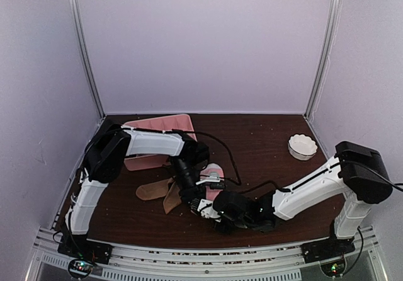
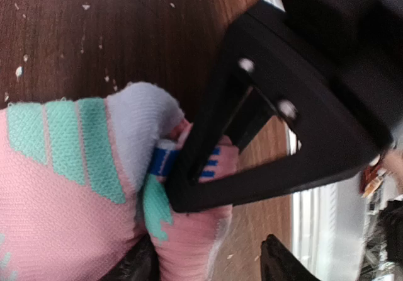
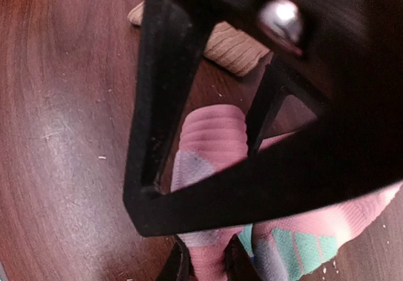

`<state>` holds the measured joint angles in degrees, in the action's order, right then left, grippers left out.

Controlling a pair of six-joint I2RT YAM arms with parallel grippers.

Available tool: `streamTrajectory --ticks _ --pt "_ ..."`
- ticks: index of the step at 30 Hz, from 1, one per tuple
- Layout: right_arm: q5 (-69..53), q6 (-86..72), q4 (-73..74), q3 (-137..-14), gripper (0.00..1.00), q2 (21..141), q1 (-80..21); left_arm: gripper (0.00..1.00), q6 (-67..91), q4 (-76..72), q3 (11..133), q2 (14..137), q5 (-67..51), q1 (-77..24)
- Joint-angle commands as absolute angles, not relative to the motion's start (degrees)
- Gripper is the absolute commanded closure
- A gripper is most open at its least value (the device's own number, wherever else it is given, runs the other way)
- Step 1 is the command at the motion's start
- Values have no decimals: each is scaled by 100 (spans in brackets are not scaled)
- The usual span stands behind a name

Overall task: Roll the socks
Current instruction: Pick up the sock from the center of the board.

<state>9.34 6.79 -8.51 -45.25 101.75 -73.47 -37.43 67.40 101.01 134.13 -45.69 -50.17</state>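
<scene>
The pink socks [image 1: 214, 172] with white and mint-green patches lie at the table's middle, partly under both grippers. In the left wrist view the pink socks [image 2: 69, 186] are folded, and my left gripper [image 2: 208, 265] stands open around the folded end, with a gap to its right finger. My right gripper [image 3: 208, 268] is shut on a bunched end of the pink socks [image 3: 214, 136]. Its black frame [image 2: 252, 136] crosses the left wrist view. From above, the left gripper [image 1: 194, 196] and right gripper [image 1: 211, 210] nearly touch. The tan socks [image 1: 157, 189] lie just left of them and show behind in the right wrist view [image 3: 233, 48].
A pink divided tray [image 1: 157, 126] stands at the back left, behind the left arm. A white scalloped bowl [image 1: 302, 147] sits at the back right. A black cable loops across the table's middle. White walls close in the table on three sides.
</scene>
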Motion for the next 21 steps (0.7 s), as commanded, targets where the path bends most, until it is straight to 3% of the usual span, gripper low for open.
streamTrajectory --ticks 1,3,4,6,12,21 --pt "-129 -333 -157 -4212 93 10662 -7082 40 -4072 5917 9360 12954 -3746 -4998" --pt "-379 -659 -277 -4042 96 10655 -7062 38 -3916 5346 8855 12445 -3665 -4962" --pt "-506 -824 -326 -3974 98 10665 -7064 24 -3878 5072 8651 12219 -3649 -4942" --pt "-705 -1111 -458 -3831 100 10695 -7056 21 -3775 4579 8292 11838 -3522 -4935" --pt "-999 -2127 -808 -3407 100 10692 -6907 23 -3981 3926 7615 11252 -3554 -4933" --pt "-1769 -3198 -1089 -3272 100 10979 -6600 36 -4387 3216 6807 10780 -3435 -5154"
